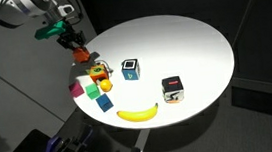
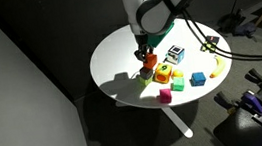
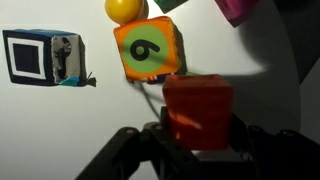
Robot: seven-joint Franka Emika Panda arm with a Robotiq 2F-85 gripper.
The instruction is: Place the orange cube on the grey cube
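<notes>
The orange cube [image 3: 197,108] is pinched between the fingers of the gripper [image 3: 197,128]. This is plain in the wrist view, and in both exterior views the cube is clearly visible above the table [image 1: 188,41] near its edge. The wrist view shows a numbered block [image 3: 148,48] just beyond. Only the exterior views show the banana [image 1: 138,113].

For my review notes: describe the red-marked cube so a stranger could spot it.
On the round white table, find the banana. The black-and-white cube beside it is the one; its marks are red, while the similar cube by the small blocks has blue.
</notes>
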